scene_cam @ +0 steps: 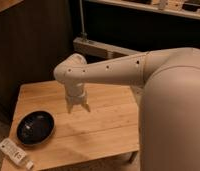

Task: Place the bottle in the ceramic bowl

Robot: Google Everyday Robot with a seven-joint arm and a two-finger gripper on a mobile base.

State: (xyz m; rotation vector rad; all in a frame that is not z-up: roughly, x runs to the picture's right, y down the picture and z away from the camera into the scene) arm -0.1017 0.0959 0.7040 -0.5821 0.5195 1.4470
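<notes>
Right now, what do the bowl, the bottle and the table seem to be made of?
The ceramic bowl is likely glazed ceramic: glossy black with light reflections. The bottle is probably plastic: matte white with a printed label. The table looks like light wood with a satin finish; plank seams and grain show. The gripper, open and empty, hangs above the table, to the bowl's right in the view.

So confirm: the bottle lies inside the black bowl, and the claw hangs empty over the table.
Wrong: the bottle lies on the table beside the ceramic bowl, not inside it; the camera view shows this. The claw does hang empty over the table.
</notes>
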